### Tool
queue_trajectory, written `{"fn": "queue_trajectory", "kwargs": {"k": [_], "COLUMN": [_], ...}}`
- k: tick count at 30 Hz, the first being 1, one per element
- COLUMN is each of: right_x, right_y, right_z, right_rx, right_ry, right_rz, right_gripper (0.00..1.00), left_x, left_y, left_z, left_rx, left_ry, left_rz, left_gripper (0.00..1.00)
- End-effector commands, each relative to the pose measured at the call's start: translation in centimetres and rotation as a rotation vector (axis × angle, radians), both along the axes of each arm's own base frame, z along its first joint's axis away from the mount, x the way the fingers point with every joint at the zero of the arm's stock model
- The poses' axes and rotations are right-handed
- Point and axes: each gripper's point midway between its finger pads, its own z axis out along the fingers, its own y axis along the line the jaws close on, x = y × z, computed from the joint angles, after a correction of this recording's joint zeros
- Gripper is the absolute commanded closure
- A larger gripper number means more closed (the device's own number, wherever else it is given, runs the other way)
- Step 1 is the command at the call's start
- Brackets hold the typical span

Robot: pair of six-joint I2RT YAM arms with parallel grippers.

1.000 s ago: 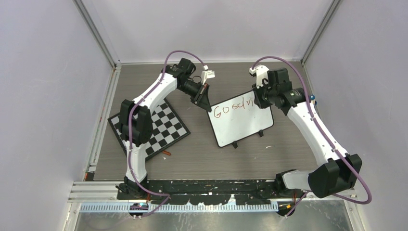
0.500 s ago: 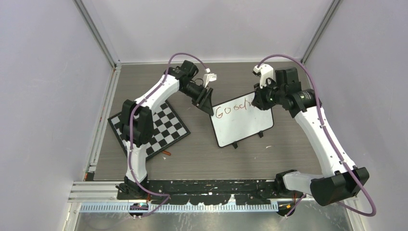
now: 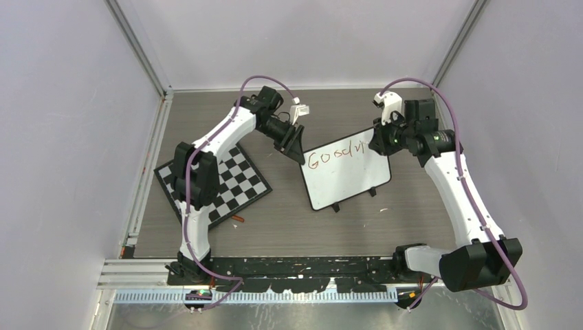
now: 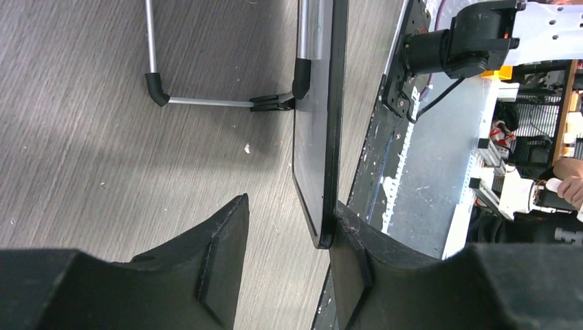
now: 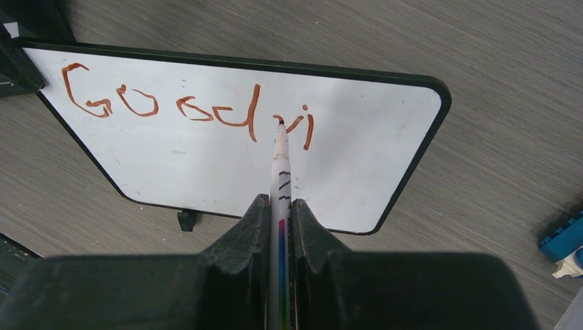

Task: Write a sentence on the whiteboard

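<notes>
What has just changed: the left pincer [image 4: 289, 210] has let go of the whiteboard [image 5: 206, 165]. Its jaws now stand apart with the board's corner between them, against one jaw and with a clear gap to the other.
What that means: by my judgement the board now stands on its wire prop [image 4: 206, 102] alone while writing goes on. A firm stroke could push or turn it, so a light press seems wise.
Grip of the right pincer [image 5: 280, 203]: clenched on the marker [image 5: 280, 158], which runs straight out ahead of its jaws.
Marker tip: ahead of the right pincer, at the board's face between the last two strokes. I cannot tell whether it touches.
State of the sentence [image 5: 185, 106]: "Good vi" in red-brown, along the board's upper edge. Most of it looks unwritten.
Place of the whiteboard: on the table [image 3: 275, 234] between the two pincers, one at each upper corner.
Against a second ago: the left pincer was then pinched shut at that corner. The right pincer has slid away from the left one, uncovering newer strokes. The board sits much as it did.
Off to the side: the checkerboard [image 3: 227, 182], behind the left pincer.
</notes>
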Motion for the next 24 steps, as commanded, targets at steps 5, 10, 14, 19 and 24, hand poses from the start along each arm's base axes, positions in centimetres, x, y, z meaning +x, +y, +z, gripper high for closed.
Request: {"fn": "queue_trajectory", "kwargs": {"k": [5,10,14,19,24], "right_x": [1.8,1.7,1.7,1.5,1.2], "right_y": [-0.7,-1.8,-2.6,-2.8,-2.3], "right_z": [1.1,0.7,0.4,0.4,0.2], "right_rx": [-0.031,-0.051,-0.045,-0.042,-0.033], "right_ry": [-0.088,-0.085,-0.076,-0.076,-0.062], "right_rz": [-0.003,-0.015,-0.014,0.022,0.065], "right_gripper": [1.0,1.0,1.0,1.0,1.0], "left_x": [0.6,0.3,0.1,0.5,0.7], "left_y": [-1.4,-2.2,-2.7,-2.7,-2.5], "left_z": [1.8,2.2,2.2,1.7,1.5], "left_rx": [-0.062,-0.072,-0.065,-0.044,-0.024], "left_ry": [-0.036,-0.038,-0.044,-0.047,-0.065], "left_rz": [-0.025,-0.045,-0.053,-0.051,-0.073], "left_gripper": [0.56,0.56,0.63,0.89,1.0]}}
